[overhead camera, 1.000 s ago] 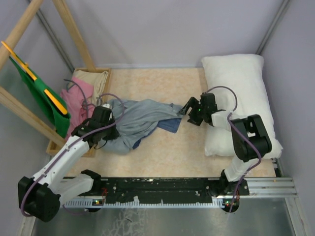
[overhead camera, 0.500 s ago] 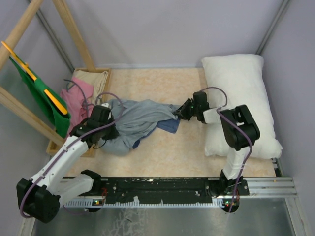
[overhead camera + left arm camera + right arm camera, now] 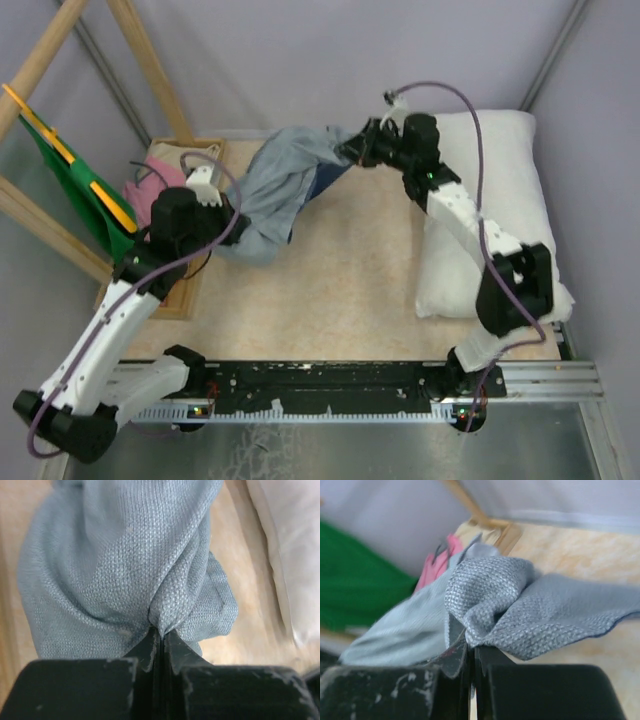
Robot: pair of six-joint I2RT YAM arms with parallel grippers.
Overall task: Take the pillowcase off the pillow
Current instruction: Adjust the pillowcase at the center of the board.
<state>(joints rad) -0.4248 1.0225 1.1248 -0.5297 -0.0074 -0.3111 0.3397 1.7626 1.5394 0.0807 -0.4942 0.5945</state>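
- Two ends of the pillowcase (image 3: pixel 275 185) are pinched: left gripper (image 3: pixel 161 636) clamps one, right gripper (image 3: pixel 470 650) the other.
- We see the pillow (image 3: pixel 500 190) lying bare on the tabletop (image 3: pixel 340 290).

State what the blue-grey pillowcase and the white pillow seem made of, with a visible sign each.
Blue-grey fabric pillowcase: woven cloth, matt, perhaps cotton; its thread grid shows and it bunches softly. Plump white rectangular pillow: stuffed textile, matt; puffy and dented, fibre unclear.

The left arm reaches toward the far left, the left tool (image 3: pixel 232 222) clamped on the pillowcase (image 3: pixel 275 185). The right arm stretches far and leftward, the right tool (image 3: pixel 352 150) pinching it too.
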